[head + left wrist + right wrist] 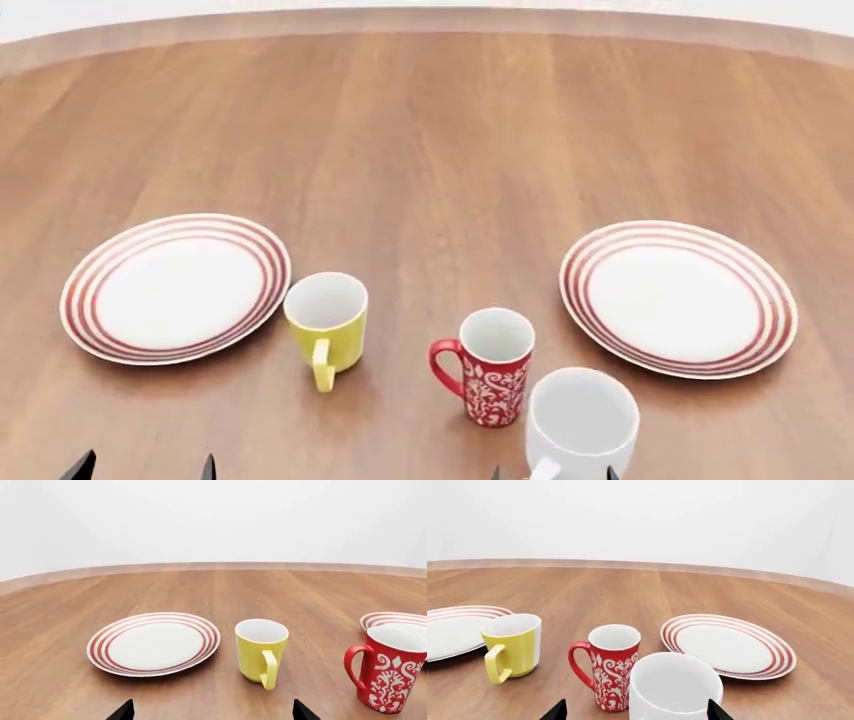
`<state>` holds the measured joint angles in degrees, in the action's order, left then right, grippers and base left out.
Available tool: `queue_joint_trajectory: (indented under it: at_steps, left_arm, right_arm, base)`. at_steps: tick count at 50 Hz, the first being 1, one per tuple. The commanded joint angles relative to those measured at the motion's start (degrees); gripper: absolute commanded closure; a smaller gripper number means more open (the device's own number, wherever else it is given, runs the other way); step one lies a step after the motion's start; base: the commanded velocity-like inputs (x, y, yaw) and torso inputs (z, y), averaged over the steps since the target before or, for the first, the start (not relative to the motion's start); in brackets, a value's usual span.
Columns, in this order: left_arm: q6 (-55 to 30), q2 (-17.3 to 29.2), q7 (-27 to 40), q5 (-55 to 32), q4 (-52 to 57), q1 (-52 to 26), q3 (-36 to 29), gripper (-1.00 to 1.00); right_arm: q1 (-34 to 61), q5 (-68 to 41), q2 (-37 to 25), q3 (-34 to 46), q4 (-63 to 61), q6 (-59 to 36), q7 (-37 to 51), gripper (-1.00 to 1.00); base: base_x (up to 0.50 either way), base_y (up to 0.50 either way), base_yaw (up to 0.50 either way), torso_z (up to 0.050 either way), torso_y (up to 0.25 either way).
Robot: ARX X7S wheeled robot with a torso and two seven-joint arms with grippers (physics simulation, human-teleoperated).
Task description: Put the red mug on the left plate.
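Note:
The red mug (487, 385) with its white scroll pattern stands upright near the table's front, handle pointing left; it also shows in both wrist views (390, 675) (610, 675). The left plate (174, 285), white with red rings, lies bare at the left (155, 643). My left gripper (144, 468) is open at the front edge, short of the plate and the yellow mug, nothing between its fingertips (213, 712). My right gripper (554, 474) is open too (635, 712), just in front of the white mug, with the red mug ahead and slightly left of it.
A yellow mug (327, 325) stands between the left plate and the red mug. A larger white mug (581, 425) stands close to the red mug's right. A second ringed plate (678, 297) lies at the right. The wooden table (427, 130) stretches far beyond.

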<state>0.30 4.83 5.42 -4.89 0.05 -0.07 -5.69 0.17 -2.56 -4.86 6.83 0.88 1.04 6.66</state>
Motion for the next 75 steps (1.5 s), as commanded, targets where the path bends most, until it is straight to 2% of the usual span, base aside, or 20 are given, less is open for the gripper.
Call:
queue_joint_trajectory:
  at_steps: [1, 49, 61, 63, 67, 69, 71, 75]
  left_arm:
    - [0.2, 0.8, 0.9, -0.7, -0.1, -0.1, -0.9, -1.0]
    - [0.6, 3.0, 3.2, -3.0, -0.2, -0.4, -3.8, -1.0]
    - [0.8, 3.5, 3.7, -3.5, -0.1, -0.4, -4.3, -1.0]
    - [0.8, 3.6, 3.8, -3.5, -0.2, -0.5, -4.3, -1.0]
    - [0.7, 3.6, 4.1, -3.7, -0.4, -0.6, -4.4, -1.0]
    - [0.6, 3.7, 4.2, -3.8, -0.5, -0.7, -4.4, -1.0]
    - [0.6, 3.7, 4.4, -3.8, -0.5, -0.7, -4.5, -1.0]
    - [0.7, 3.9, 4.5, -4.0, -0.5, -0.7, -4.6, -1.0]
  right_arm:
    - [0.0, -0.7, -0.8, 1.0, 0.0, 0.3, 0.9, -1.0]
    - [0.5, -4.0, -2.9, 3.3, 0.1, 0.4, 3.1, -1.0]
    - [0.6, -5.2, -3.2, 3.4, -0.2, -0.4, 3.7, -1.0]
    - [0.5, -6.9, -3.0, 2.7, -1.5, -2.5, 4.1, -1.0]
    - [1.9, -10.7, -3.0, -0.5, -13.7, -20.4, 10.6, -1.0]
    - [2.8, -13.4, -2.9, -1.5, -17.1, -24.7, 11.2, -1.0]
    - [4.9, -14.9, -2.8, -2.5, -22.7, -34.1, 14.7, -1.0]
    - [7.1, -17.0, -2.3, -4.7, -27.6, -42.1, 18.8, -1.0]
  base:
    - [0.3, 0.31, 0.0, 0.0, 0.0]
    - [0.36, 0.37, 0.0, 0.0, 0.0]
    - [0.22, 0.17, 0.0, 0.0, 0.001]
    - [0.0, 0.0, 0.0, 0.0, 0.0]
    - [0.0, 0.0, 0.0, 0.0, 0.0]
    - [0.0, 0.0, 0.0, 0.0, 0.0]
    - [0.0, 0.0, 0.0, 0.0, 0.0]
    - [0.0, 0.0, 0.0, 0.0, 0.0]
